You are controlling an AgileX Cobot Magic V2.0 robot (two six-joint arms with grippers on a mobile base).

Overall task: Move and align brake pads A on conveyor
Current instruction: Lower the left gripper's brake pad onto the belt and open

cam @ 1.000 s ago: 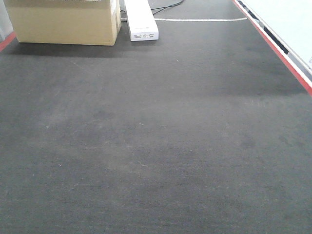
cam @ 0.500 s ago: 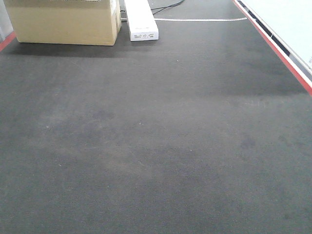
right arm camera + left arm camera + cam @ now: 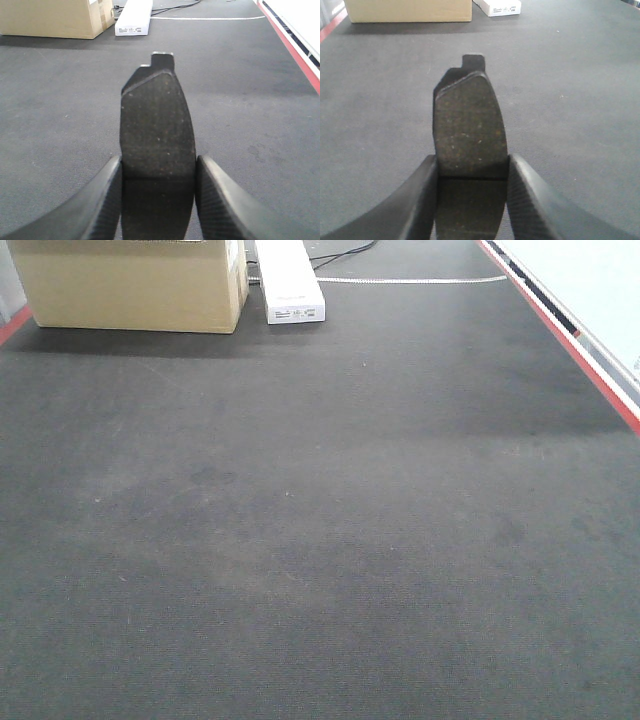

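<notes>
1. The conveyor (image 3: pixel 320 540) filled the front view, with an edge strip (image 3: pixel 585 355) along its right side and another edge strip (image 3: pixel 12 325) at the far left.
2. At the far end a carton (image 3: pixel 130 285) stood on the left. A long narrow box (image 3: pixel 290 280) lay just beside it on the right, lengthwise.
3. A cable (image 3: pixel 345 252) ran behind that box.
4. One brake pad (image 3: pixel 470 125) sat lengthwise between the jaws of the left gripper (image 3: pixel 472 160), its far end towards the carton (whether it touched the conveyor could not be told).
5. A second brake pad (image 3: pixel 157 115) sat likewise between the jaws of the right gripper (image 3: pixel 159 160), the right-side strip off to its right.
</notes>
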